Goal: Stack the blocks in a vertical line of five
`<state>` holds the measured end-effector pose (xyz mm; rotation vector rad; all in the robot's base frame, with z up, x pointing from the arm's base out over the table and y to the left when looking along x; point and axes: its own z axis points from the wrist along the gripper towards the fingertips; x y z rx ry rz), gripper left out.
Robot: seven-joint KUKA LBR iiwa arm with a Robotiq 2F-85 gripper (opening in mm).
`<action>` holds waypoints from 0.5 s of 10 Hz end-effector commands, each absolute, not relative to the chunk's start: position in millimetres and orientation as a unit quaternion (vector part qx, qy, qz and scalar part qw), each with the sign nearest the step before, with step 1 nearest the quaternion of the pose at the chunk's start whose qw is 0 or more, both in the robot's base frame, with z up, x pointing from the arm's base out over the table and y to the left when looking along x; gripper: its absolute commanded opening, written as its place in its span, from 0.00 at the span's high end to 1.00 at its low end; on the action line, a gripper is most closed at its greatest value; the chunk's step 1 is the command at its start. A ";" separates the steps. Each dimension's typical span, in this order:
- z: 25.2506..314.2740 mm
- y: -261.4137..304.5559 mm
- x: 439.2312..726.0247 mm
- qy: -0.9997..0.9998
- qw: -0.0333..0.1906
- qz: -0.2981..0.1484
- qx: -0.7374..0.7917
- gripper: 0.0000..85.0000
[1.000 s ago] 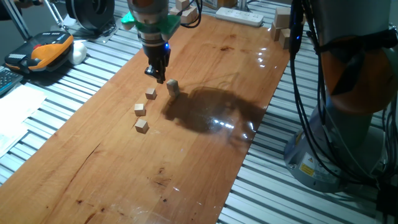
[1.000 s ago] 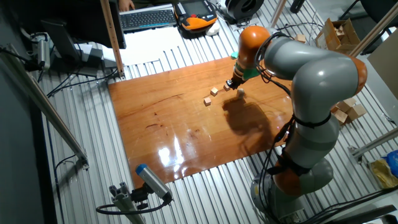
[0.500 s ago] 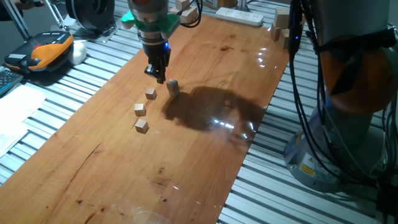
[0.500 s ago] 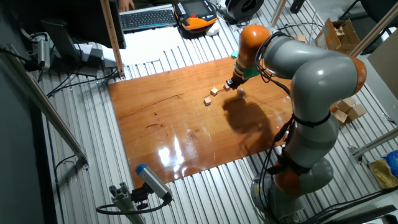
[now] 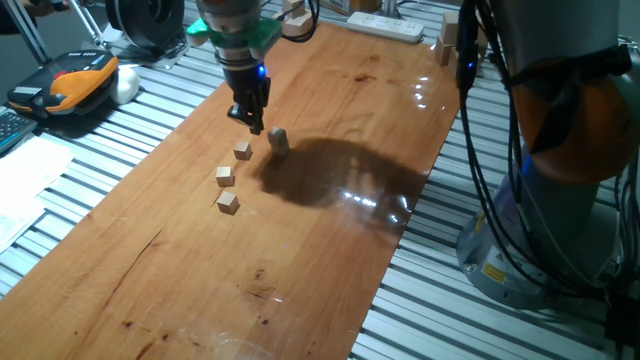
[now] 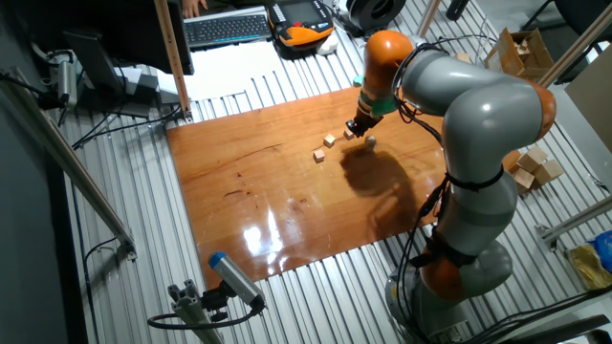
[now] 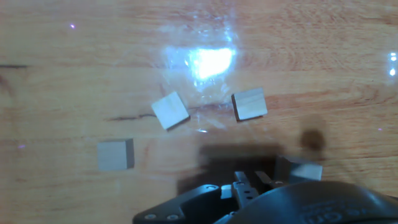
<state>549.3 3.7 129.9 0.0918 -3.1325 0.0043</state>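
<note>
Lying nr board's far end: white plastic power strip (image 5: 385, 26); sitting off to side: orange-black handheld device (image 5: 80, 82), black keyboard (image 6: 228, 28).

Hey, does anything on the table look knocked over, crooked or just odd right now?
Nothing looks damaged or spilled. Three blocks lie loose in a rough row, turned at different angles in the hand view. A taller stack stands upright beside the gripper.

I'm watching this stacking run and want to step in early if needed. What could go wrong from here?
1. The gripper hangs close beside the short stack; a sideways move could topple it.
2. Three loose blocks lie close together, so the fingers might nudge a neighbour during a pick.
3. The gripper holds no block now, but a missed grasp might go unnoticed.
</note>
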 end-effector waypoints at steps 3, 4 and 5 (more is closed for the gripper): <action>121.6 -1.7 571.3 -0.999 -0.007 -0.004 0.039 1.00; 120.5 -2.3 579.0 -0.999 -0.009 -0.002 0.039 1.00; 121.2 0.0 585.1 -0.999 -0.008 0.004 0.040 1.00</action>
